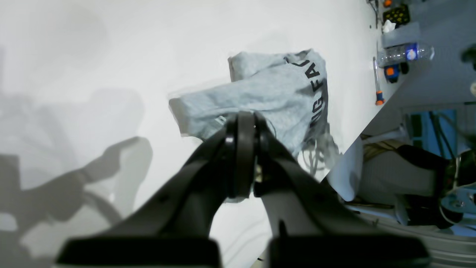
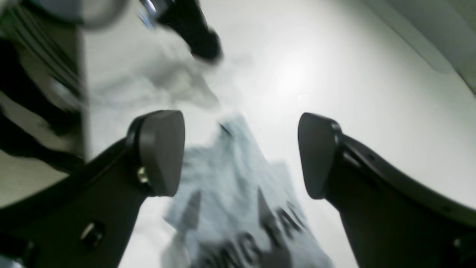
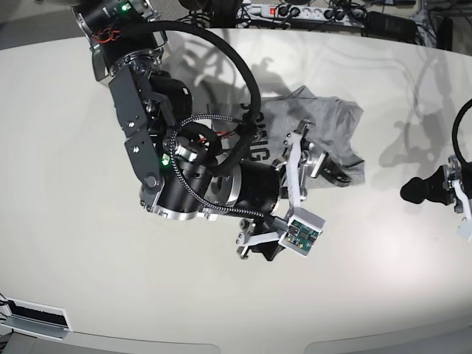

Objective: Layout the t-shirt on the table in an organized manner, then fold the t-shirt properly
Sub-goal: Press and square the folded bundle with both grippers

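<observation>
Base view: both pincers (image 3: 299, 210); left wrist: bottle (image 1: 405, 53) — t-shirt (image 1: 256, 100) lettered.

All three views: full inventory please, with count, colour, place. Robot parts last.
Heather-grey t-shirt: 1, grey with black lettering, crumpled on the table
Table: 1, glossy off-white, under the t-shirt
Clear plastic bottle: 1, blue label, far right of the left wrist view
Screwdriver: 1, orange and blue handle, near the table edge, left wrist view
Clutter beyond the screwdriver: several small items, too small to name
Right gripper: 1, black, jaws wide open, over the t-shirt, holding nothing
Left gripper: 1, black, shut, off to the t-shirt's side in the base view
Arms: 2, black and silver, base view centre and right edge
</observation>
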Motion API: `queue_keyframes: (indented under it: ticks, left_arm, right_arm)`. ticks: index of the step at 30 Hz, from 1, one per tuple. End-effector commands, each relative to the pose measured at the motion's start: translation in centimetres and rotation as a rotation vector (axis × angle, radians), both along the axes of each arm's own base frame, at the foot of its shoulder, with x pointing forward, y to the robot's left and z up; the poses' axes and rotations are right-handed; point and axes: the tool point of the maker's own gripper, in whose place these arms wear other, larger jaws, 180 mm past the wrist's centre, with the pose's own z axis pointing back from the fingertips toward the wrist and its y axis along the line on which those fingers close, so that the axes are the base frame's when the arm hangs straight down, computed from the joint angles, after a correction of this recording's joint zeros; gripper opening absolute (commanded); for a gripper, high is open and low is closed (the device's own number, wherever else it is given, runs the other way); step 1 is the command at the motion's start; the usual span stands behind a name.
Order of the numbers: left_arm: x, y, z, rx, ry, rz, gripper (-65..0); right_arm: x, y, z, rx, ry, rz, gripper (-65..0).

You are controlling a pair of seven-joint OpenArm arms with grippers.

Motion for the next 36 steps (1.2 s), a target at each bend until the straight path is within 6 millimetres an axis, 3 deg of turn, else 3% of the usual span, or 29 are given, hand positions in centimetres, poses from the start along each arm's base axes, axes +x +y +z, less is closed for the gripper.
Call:
queue_keyframes:
  ticks: [1,2,5,9,13,20,23,26,31,36]
  left_arm:
    - [1.2,0.5,2.1,0.004,-0.066,0.002,-65.0]
    - [1.3,0.3,2.2,0.002,-0.07,-0.003,-65.0]
    - [1.1,-1.4,1.9,0.004,-0.072,-0.055,-65.0]
    - [-0.6,-5.9,0.7,0.018,-0.059,-0.213,-65.0]
    - [-4.2,-11.2,-0.2,0.021,-0.055,-0.41,-65.0]
    - [-9.4,-16.6,-3.5,0.13,-0.095,-0.603,-65.0]
    - [-11.4,-17.3,-6.6,0.234,-0.076,-0.677,-65.0]
    - [-12.4,-18.1,-8.0,0.266,-0.101,-0.71,-65.0]
    - [-14.4,-18.6,-10.3,0.338,-0.107,-0.792,-65.0]
    - [-14.7,-18.1,-12.5,0.452,-0.199,-0.858,-65.0]
  right_arm:
    - [0.9,-0.1,1.6,0.034,-0.045,-0.017,-24.2]
    - [1.4,-0.8,1.1,0.023,-0.045,-0.047,-32.4]
    - [3.3,-2.6,-1.0,-0.023,-0.059,-0.123,-65.0]
    - [5.5,-4.6,-5.5,-0.106,-0.03,-0.2,-65.0]
    - [6.6,-6.0,-10.2,-0.199,0.084,-0.219,-65.0]
    - [9.4,-7.4,-12.9,-0.287,0.164,-0.255,-65.0]
    - [9.9,-8.1,-14.1,-0.35,0.192,-0.27,-65.0]
    - [10.1,-8.4,-15.2,-0.4,0.218,-0.253,-65.0]
    - [8.6,-7.8,-16.8,-0.46,0.231,-0.184,-65.0]
    - [6.8,-7.3,-17.7,-0.524,0.224,-0.083,-65.0]
